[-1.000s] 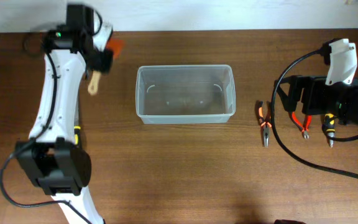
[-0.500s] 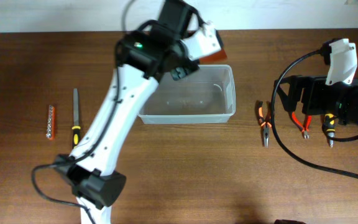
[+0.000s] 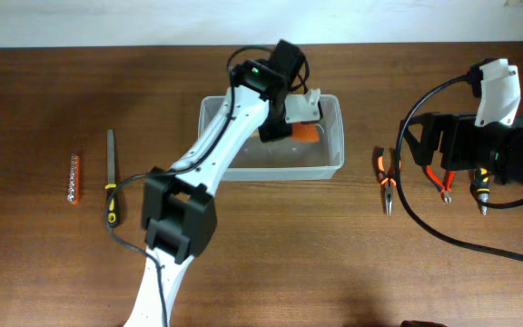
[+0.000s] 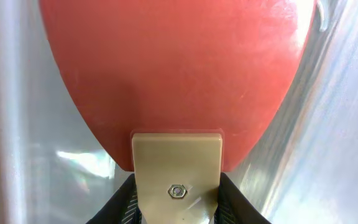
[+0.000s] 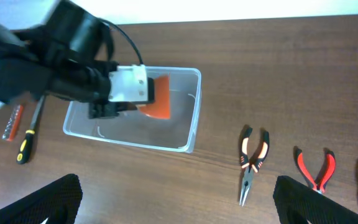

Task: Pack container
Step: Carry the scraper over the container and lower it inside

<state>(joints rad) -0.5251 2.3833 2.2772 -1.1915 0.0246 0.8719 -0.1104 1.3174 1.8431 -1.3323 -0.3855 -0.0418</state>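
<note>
The wooden bench (image 3: 334, 254) shows bare wood along its whole front half, while everything sits toward the back. Two arms work it. The left arm (image 3: 212, 154) reaches diagonally up from the front and over the front-left rim of the container (image 3: 309, 171), which a second ago it was nowhere near, being off at the back-left corner; half a second ago it hung over the back rim. The right arm (image 3: 479, 145) has not shifted, parked at the right edge above the tools. The single clear container stands at back centre, close to the bench's far edge, with a wide strip of bare wood to its left and a narrower gap to its right. The left pincer (image 4: 176, 208) is inside the container's right half, closed on the cream handle of one orange scraper (image 3: 308, 134), whose flat blade fills the wrist view against the clear wall; whether it touches the floor I cannot tell. The right pincer (image 5: 176, 183) stands spread wide, holding nothing. To the right lie two pliers, orange-handled pliers (image 3: 386, 180) near the container and red-handled pliers (image 3: 440, 180) beyond, then one screwdriver (image 3: 481, 186) partly under the arm. To the left, well apart from the container, lie one file (image 3: 110, 173) and one small orange strip (image 3: 74, 178), side by side, where they were half a second ago.
</note>
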